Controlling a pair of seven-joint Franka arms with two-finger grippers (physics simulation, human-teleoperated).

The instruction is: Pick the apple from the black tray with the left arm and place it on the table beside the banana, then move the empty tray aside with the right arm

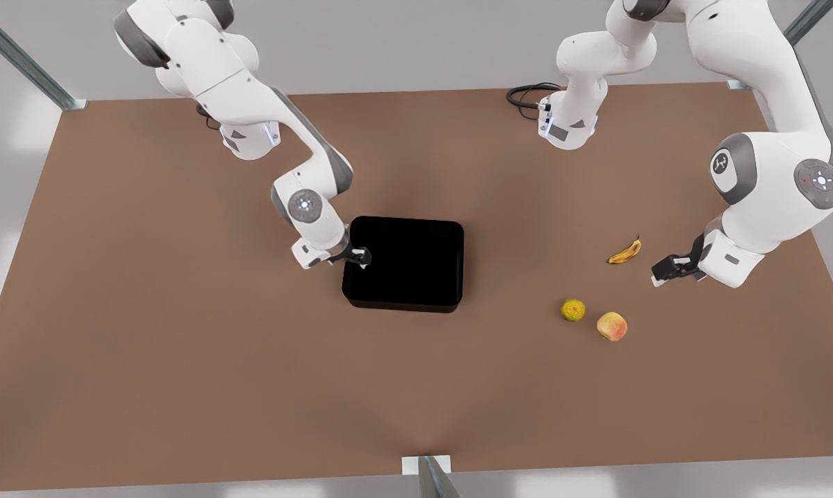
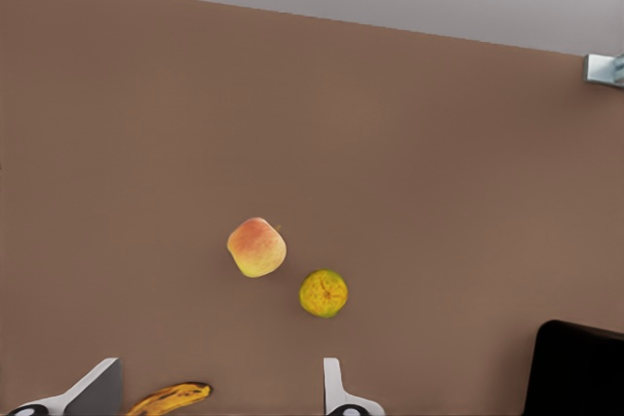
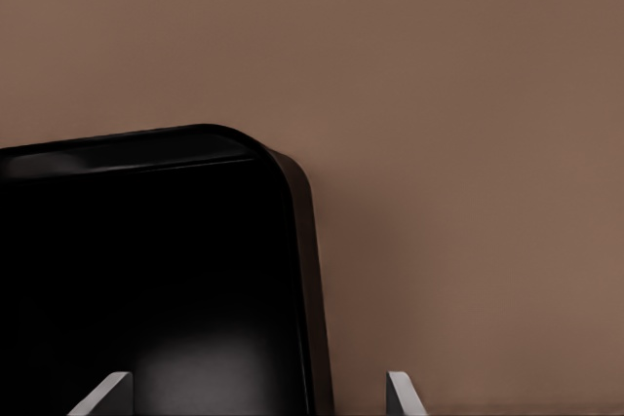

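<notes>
The right gripper (image 1: 359, 257) straddles the black tray (image 1: 406, 263)'s left wall mid-frame, fingers parted. The left gripper (image 1: 667, 268), spread and empty, hangs right of the banana (image 1: 625, 252). The apple (image 1: 612, 326) lies lower right on the table (image 1: 146, 332). No lettering anywhere.

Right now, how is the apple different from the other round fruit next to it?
The apple has smooth skin, red-pink blush over pale yellow; the yellow-green fruit looks rough and mottled. The apple looks slightly bigger. The yellow-green fruit lies nearer the black tray. Both are round, resting apart on the table.
</notes>
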